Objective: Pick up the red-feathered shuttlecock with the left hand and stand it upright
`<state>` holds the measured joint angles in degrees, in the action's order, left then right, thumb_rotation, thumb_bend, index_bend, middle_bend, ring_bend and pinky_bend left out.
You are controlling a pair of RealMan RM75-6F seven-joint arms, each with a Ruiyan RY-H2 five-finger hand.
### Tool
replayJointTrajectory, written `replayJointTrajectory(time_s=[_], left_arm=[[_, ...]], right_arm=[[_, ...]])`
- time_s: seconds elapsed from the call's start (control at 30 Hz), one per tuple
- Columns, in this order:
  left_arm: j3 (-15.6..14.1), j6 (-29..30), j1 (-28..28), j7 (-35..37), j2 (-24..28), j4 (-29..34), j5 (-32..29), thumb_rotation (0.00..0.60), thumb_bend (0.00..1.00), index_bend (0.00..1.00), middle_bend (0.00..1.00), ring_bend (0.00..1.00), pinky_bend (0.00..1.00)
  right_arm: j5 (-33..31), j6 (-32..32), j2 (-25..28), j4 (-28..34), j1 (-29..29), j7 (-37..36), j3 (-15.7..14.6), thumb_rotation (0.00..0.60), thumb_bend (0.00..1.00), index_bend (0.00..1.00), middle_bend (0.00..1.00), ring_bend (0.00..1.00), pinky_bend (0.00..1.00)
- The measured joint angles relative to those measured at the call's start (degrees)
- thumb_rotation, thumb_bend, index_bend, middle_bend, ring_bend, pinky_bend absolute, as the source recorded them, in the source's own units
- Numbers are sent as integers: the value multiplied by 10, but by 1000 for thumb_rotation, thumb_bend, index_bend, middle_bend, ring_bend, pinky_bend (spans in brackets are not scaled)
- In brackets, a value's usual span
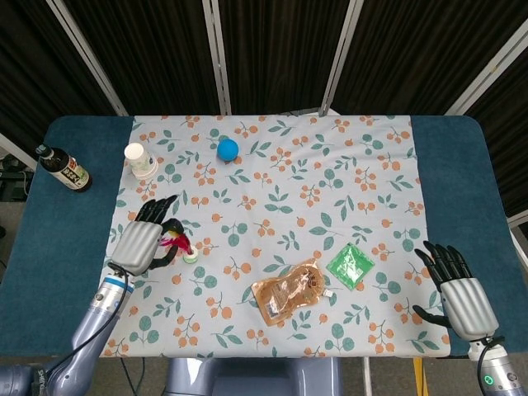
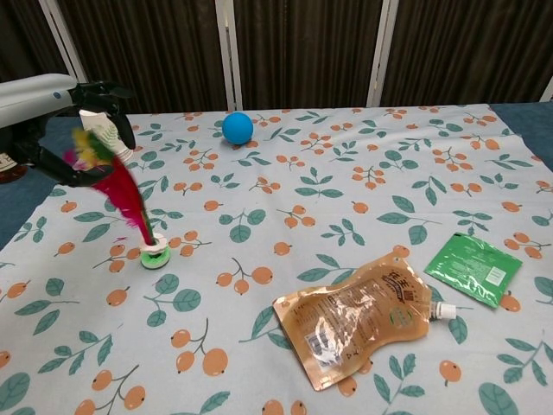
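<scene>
The red-feathered shuttlecock (image 1: 177, 245) stands on its green-and-white base (image 2: 155, 257) on the left of the flowered cloth. Its feathers (image 2: 121, 194) lean up and to the left, not upright. My left hand (image 1: 139, 242) is just left of it, and its fingers (image 2: 102, 90) curl around the yellow-green feather tips, holding them. In the chest view the hand (image 2: 39, 97) is at the top left. My right hand (image 1: 458, 289) lies near the table's front right corner, fingers spread, holding nothing; only the head view shows it.
A white paper cup (image 1: 140, 159) and a blue ball (image 1: 228, 149) stand behind the shuttlecock. A dark bottle (image 1: 64, 169) stands at the far left on the blue table. A brown pouch (image 1: 290, 290) and a green sachet (image 1: 350, 265) lie front centre-right.
</scene>
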<state>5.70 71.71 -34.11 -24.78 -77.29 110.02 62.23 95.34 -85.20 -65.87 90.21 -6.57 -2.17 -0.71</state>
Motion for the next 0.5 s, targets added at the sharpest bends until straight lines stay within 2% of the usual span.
replayJointTrajectory(time_s=[0.2,0.5], left_arm=[[-11,19,23,19,26,29,24,600,404,292,0,0,0],[-39,82,71,30,76,58,122,600,268,165,0,0,0]], right_arm=[[-1,-1,0,0,1,3,1,600,45,85,0,0,0],[0,-3,-1,-1,1,5,0,600,45,85,0,0,0]])
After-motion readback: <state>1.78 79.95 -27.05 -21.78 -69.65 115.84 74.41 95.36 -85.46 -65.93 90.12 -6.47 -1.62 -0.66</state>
